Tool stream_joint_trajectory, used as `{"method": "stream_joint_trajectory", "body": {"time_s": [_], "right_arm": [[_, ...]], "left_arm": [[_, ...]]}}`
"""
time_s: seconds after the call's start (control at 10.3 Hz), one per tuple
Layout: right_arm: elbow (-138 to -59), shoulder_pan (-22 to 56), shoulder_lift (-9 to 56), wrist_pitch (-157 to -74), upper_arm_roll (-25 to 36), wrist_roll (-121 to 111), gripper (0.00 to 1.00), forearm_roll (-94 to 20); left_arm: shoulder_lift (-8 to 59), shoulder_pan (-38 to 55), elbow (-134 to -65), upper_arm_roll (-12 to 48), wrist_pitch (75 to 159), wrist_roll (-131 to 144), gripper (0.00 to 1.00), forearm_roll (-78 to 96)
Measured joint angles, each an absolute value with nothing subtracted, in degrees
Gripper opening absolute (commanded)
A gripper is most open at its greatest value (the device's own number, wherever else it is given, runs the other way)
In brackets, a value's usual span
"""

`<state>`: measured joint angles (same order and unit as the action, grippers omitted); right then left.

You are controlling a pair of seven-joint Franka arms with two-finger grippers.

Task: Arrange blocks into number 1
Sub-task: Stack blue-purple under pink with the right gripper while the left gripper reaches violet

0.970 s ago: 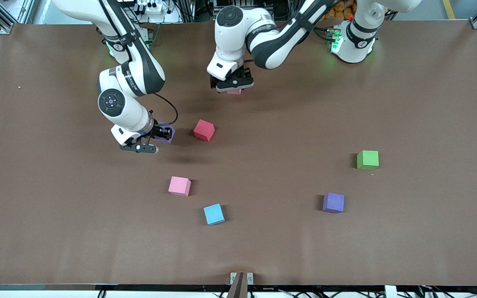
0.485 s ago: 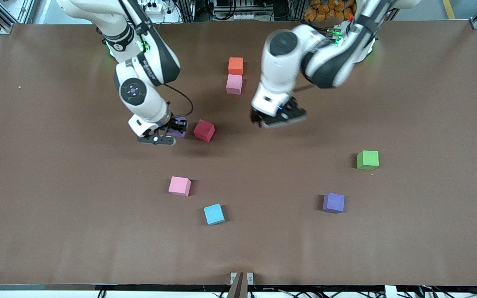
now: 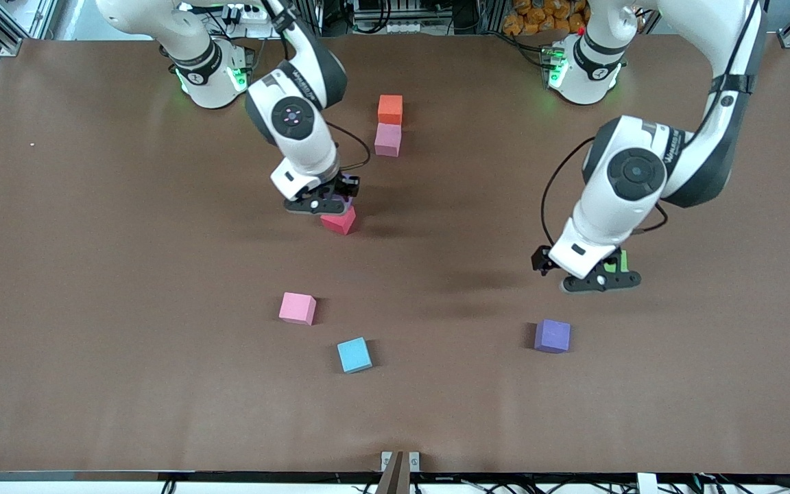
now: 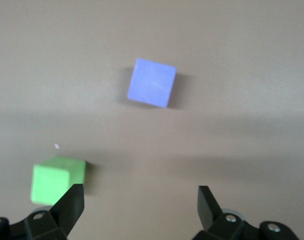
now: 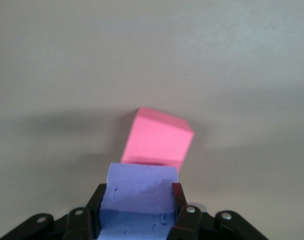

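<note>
Eight cubes by my count: one orange (image 3: 390,109), two pink, two purple, one red (image 3: 340,221), one green (image 3: 618,261), one light blue (image 3: 354,355).

The right gripper (image 3: 327,197) has its fingers clamped tight on a purple cube (image 5: 139,191), carrying it in the air just over the red cube, which shows right past the fingertips in the right wrist view.

The left gripper (image 4: 140,205) hangs with fingers spread wide and nothing between them. The green cube sits just beside one fingertip; the second purple cube (image 3: 552,335) lies on the table ahead of the open fingers.

The orange cube touches a pink cube (image 3: 387,139). The other pink cube (image 3: 297,308) lies near the light blue one.
</note>
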<state>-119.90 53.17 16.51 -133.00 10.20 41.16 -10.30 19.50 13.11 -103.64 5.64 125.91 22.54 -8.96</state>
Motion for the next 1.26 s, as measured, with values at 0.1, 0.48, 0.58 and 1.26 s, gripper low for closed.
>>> {"method": "stream_joint_trajectory", "body": {"time_s": [0.1, 0.48, 0.58, 1.26], "right_arm": [[-118.49, 55.29, 18.13, -133.11, 10.18, 43.21, 0.56, -10.30], [-115.99, 61.06, 21.84, -134.48, 9.72, 48.42, 0.56, -10.31], [-115.97, 61.77, 22.28, -134.92, 9.55, 49.12, 0.56, -10.31], [-116.17, 66.23, 25.08, -135.81, 7.11, 50.42, 0.56, -10.31]], "left_arm": [[22.40, 13.02, -100.96, 4.83, 125.91, 16.51, 1.00, -7.66], [34.52, 12.16, -89.55, 3.25, 125.98, 7.15, 1.00, -0.24], [36.55, 12.24, -87.70, 3.09, 125.98, 7.11, 1.00, 0.07], [43.16, 12.70, -83.73, 1.56, 128.71, 6.96, 1.00, 0.08]]}}
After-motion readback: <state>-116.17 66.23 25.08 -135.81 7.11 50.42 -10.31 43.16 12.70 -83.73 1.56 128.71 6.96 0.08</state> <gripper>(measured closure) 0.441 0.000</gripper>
